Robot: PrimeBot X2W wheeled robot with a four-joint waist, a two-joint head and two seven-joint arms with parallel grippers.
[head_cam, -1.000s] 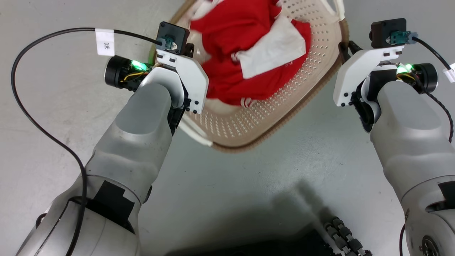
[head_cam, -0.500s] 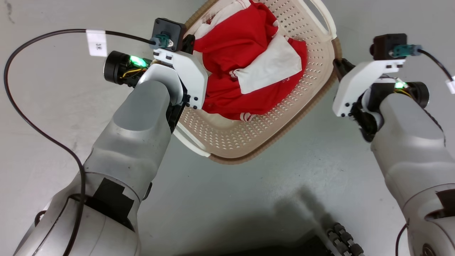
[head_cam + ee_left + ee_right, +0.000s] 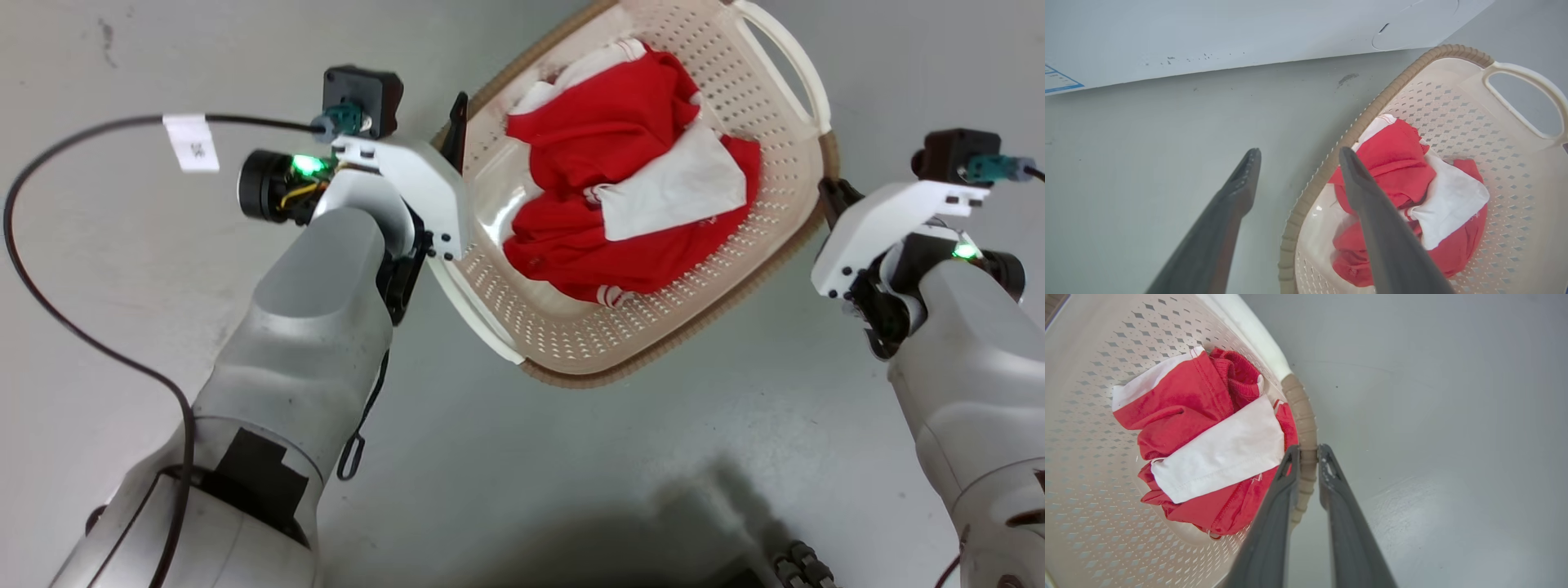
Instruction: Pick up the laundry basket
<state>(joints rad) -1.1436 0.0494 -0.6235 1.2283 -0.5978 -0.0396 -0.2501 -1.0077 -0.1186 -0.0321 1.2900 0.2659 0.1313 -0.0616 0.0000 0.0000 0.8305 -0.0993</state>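
Laundry basket (image 3: 571,327): at our 12 o'clock, over grey floor (image 3: 571,474); we cannot tell whether it rests there. Holds red-and-white clothes (image 3: 620,147).
Right gripper (image 3: 1308,449): fingers narrow, pinching the brown rim at the basket's 3 o'clock.
Left gripper (image 3: 1298,153): fingers wide, straddling the rim at 9 o'clock, not closed.
Progress: we judge one grip made; second grip and lift remain.
Surroundings: smooth bare floor; white appliance panel (image 3: 1208,32) beyond.

A smooth grey floor (image 3: 571,457) with a soft sheen meets a white panel (image 3: 1208,32), perhaps an appliance's side.
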